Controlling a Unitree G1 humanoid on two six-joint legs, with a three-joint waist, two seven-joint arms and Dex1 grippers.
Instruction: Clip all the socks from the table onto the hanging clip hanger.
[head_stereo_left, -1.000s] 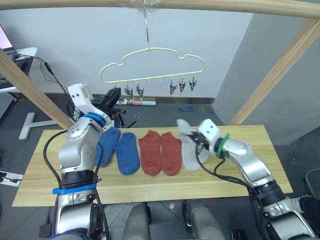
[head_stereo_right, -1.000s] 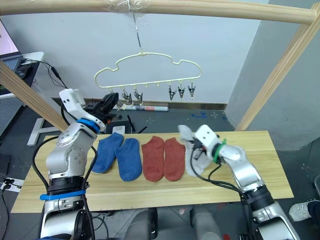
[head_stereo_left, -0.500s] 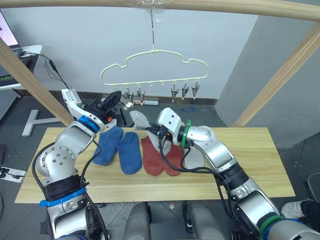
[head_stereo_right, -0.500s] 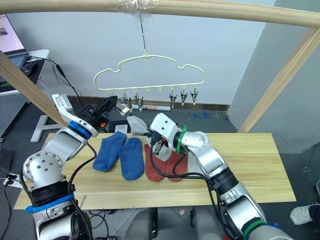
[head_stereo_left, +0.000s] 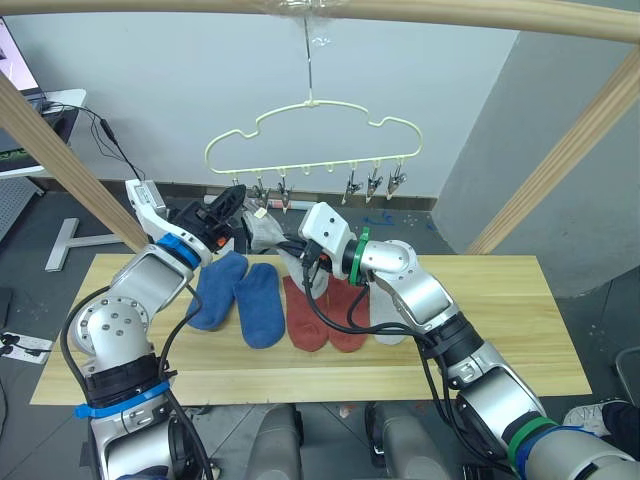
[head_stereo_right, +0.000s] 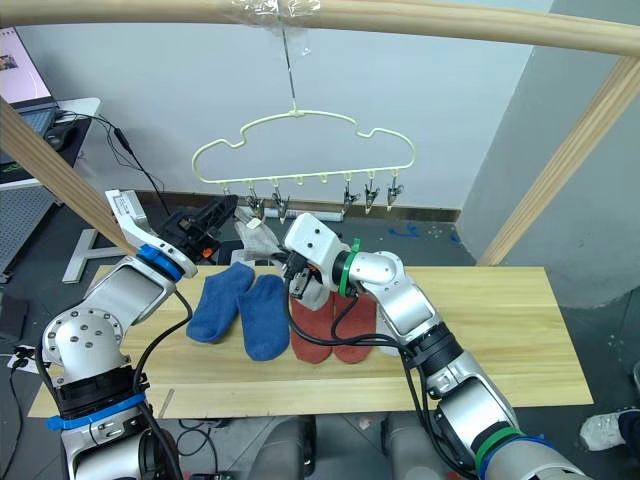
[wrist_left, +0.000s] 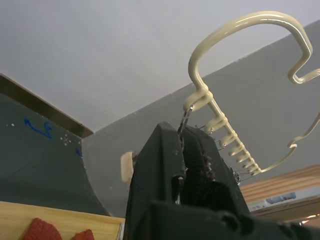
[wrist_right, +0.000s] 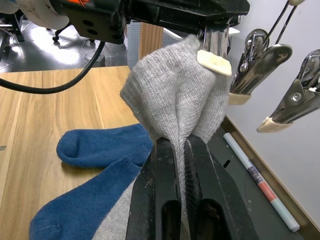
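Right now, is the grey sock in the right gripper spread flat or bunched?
Bunched. The grey sock is pinched into folds by the right gripper, its top held up at the leftmost clip.

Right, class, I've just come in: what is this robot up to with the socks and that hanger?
The right gripper pinches a light grey sock and holds it up at the leftmost clip of the yellow clip hanger. The left gripper is squeezing that clip. No sock hangs from the hanger yet. On the table lie two blue socks, two rust red socks and another grey sock.
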